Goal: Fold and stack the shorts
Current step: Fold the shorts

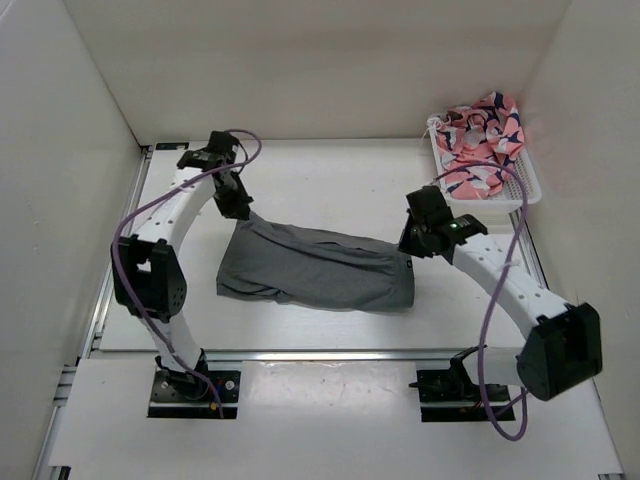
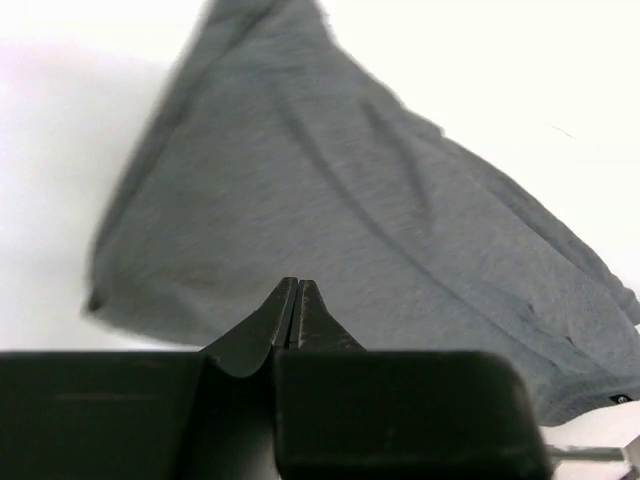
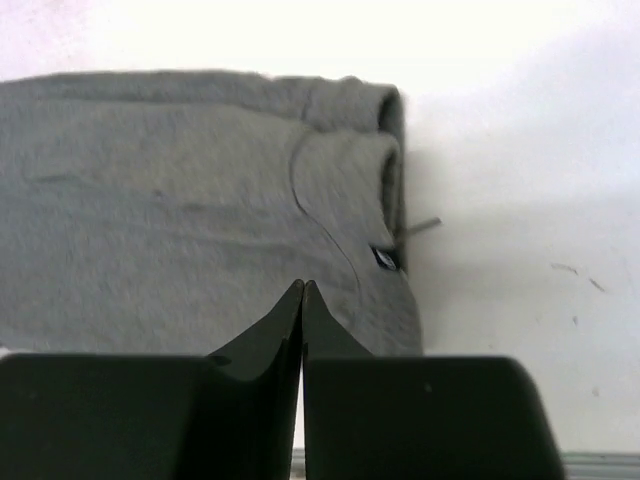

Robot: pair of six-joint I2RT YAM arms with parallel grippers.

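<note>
The grey shorts (image 1: 318, 268) lie folded into a wide band across the middle of the table. Their far left corner comes to a point under my left gripper (image 1: 238, 205). That gripper is shut, and in the left wrist view its closed fingertips (image 2: 296, 300) stand over the grey cloth (image 2: 330, 200) with no fabric seen between them. My right gripper (image 1: 411, 245) is shut at the right end of the shorts. In the right wrist view its closed fingertips (image 3: 303, 305) sit above the folded edge (image 3: 380, 170) near a small label (image 3: 385, 259).
A white basket (image 1: 522, 188) at the back right holds pink patterned clothing (image 1: 482, 140). White walls close in the left, back and right sides. A metal rail (image 1: 300, 354) runs along the table's near edge.
</note>
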